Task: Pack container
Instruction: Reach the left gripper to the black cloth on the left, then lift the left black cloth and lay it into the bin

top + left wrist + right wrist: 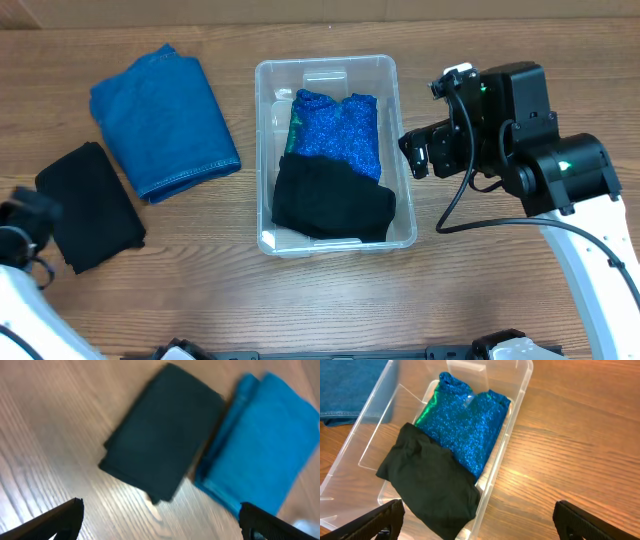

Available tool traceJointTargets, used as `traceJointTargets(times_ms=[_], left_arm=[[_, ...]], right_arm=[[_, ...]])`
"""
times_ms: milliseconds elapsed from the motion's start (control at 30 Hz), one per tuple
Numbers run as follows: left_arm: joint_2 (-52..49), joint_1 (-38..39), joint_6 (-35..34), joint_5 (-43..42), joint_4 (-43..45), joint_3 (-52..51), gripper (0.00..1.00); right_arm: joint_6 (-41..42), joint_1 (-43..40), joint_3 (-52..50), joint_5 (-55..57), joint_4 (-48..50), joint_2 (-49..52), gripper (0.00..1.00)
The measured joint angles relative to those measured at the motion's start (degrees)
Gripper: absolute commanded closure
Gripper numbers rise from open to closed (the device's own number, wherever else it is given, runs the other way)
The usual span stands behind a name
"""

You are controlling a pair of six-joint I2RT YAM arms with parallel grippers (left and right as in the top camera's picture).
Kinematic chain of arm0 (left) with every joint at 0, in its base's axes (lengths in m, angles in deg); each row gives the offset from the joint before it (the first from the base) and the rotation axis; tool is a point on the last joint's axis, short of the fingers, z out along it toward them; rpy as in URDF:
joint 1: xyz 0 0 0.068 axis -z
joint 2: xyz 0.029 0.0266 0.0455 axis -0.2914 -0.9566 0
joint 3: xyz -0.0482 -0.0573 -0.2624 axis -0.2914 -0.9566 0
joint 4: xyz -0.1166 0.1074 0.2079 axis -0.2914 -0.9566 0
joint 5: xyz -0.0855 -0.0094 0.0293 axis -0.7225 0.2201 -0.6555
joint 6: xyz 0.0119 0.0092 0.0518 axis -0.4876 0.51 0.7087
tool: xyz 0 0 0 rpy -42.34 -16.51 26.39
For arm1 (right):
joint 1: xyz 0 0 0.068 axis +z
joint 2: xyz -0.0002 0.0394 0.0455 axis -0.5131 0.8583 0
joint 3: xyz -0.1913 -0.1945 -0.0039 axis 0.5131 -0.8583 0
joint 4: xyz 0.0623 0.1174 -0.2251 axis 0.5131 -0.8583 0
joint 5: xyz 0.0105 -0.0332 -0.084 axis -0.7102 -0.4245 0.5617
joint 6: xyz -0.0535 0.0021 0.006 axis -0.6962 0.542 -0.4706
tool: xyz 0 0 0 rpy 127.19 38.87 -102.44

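Overhead, your container [326, 61] sits mid-table, holding 2 items: a sparkly blue garment [338, 128] and a black garment [332, 200]; left wrist, your left gripper [161, 512] gapes wide, empty, facing a folded black cloth [162, 440]; right wrist, your right gripper [478, 510] gapes wide, empty, facing the container.

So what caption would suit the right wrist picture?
Open right gripper beside a clear container holding a sparkly blue garment and a black cloth.

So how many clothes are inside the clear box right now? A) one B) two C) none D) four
B: a sparkly blue garment and a black garment lie in the container, while the folded denim and a black cloth sit outside it on the table.
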Motion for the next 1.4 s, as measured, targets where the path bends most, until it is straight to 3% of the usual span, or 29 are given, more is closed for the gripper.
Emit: traceJointTargets(times_ms=[167,467,500,533,567,633,767,867,1100,1200,1233,1300,1333,1400], left_arm=[[-16.9,-2.9,-1.0,-2.4,9.8,0.1,0.0],[-39.4,-2.9,9.5,-9.3,22.1,0.3,0.0],[-40.0,-2.9,10.3,-9.9,22.4,0.7,0.16],[-40.4,-2.9,10.7,-10.4,22.8,0.8,0.58],[-40.7,-2.9,10.8,-11.1,23.0,1.0,0.85],[-42.3,-3.0,11.0,-16.7,23.6,1.1,0.96],[-42.6,-2.9,10.8,-26.9,21.6,1.1,0.96],[-40.6,-2.5,10.1,-29.6,19.0,1.1,0.96],[-7.6,7.1,3.8,-34.3,15.0,0.9,0.96],[4.0,19.8,1.2,-33.0,14.9,0.9,0.96],[6.3,27.5,0.8,-30.6,14.8,0.9,0.96],[7.0,38.0,0.0,-25.7,15.0,0.9,0.96],[5.6,49.0,-0.2,-20.5,17.0,0.9,0.96],[3.5,56.3,-0.3,-16.1,20.6,0.7,0.96]], right_arm=[[0.8,0.0,-0.2,-0.3,0.0,0.0,0.0],[0.8,0.0,-0.4,-0.4,-0.7,0.0,0.0],[0.8,0.0,-0.4,-0.3,-0.7,0.0,0.0],[0.8,0.0,-0.4,-0.4,-0.7,0.0,0.0],[0.8,0.0,-0.4,-0.3,-0.8,0.0,0.0],[0.8,0.0,-0.4,-0.3,-1.0,0.0,0.0],[0.9,0.0,-0.5,-0.3,-1.1,0.0,0.0],[0.8,0.0,-0.5,-0.3,-1.2,0.0,0.0],[0.8,0.0,-0.5,-0.3,-2.1,0.0,0.0],[0.9,0.0,-0.5,-0.3,-2.1,0.0,0.0],[0.9,0.0,-0.5,-0.1,-2.1,0.0,0.0],[3.9,-0.3,-0.5,3.0,-1.9,0.0,0.0],[7.3,-2.6,-0.5,6.7,-1.4,0.0,0.0],[9.7,-6.9,-0.5,7.6,-1.5,0.0,0.0]])
